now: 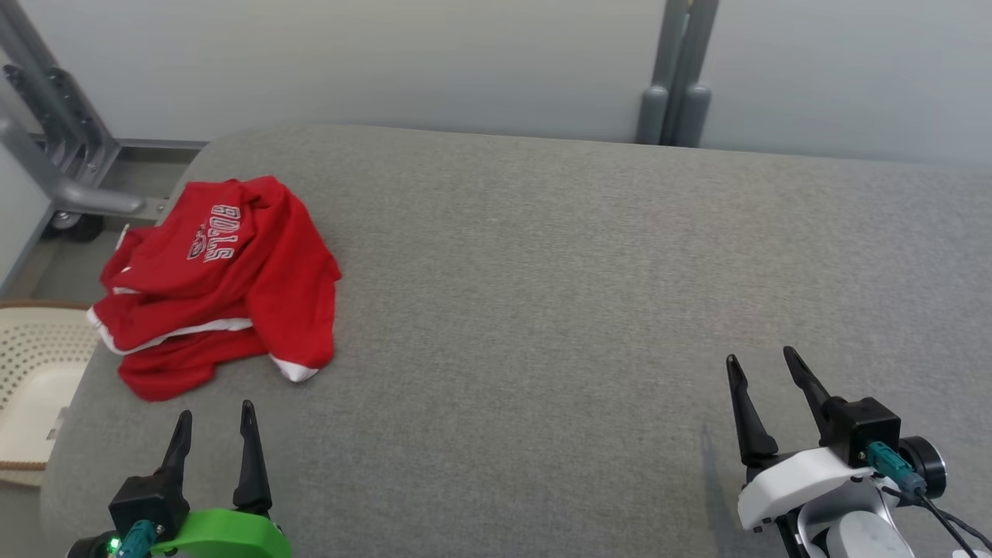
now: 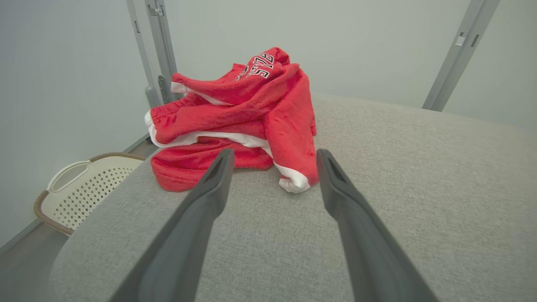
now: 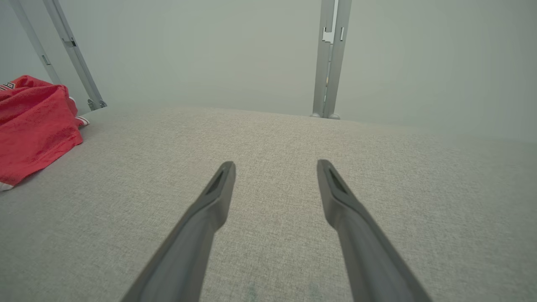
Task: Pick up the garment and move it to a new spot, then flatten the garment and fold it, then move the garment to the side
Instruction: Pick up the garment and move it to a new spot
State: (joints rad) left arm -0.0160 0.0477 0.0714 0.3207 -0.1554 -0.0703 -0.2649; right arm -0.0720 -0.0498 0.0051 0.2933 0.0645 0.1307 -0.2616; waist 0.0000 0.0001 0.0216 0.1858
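A crumpled red garment with white trim and white lettering lies in a heap at the left end of the grey padded table. My left gripper stands open just in front of it, a short way from its near edge, with nothing between its fingers. The left wrist view has the garment right ahead of the left gripper. My right gripper is open over bare fabric at the lower right, far from the garment. In the right wrist view the garment shows at the left edge, well away from the right gripper.
A cream perforated basket sits on the floor off the table's left edge, also seen as the basket in the left wrist view. Grey metal frame posts stand behind the table against a pale wall. Wheeled frame legs stand at the far left.
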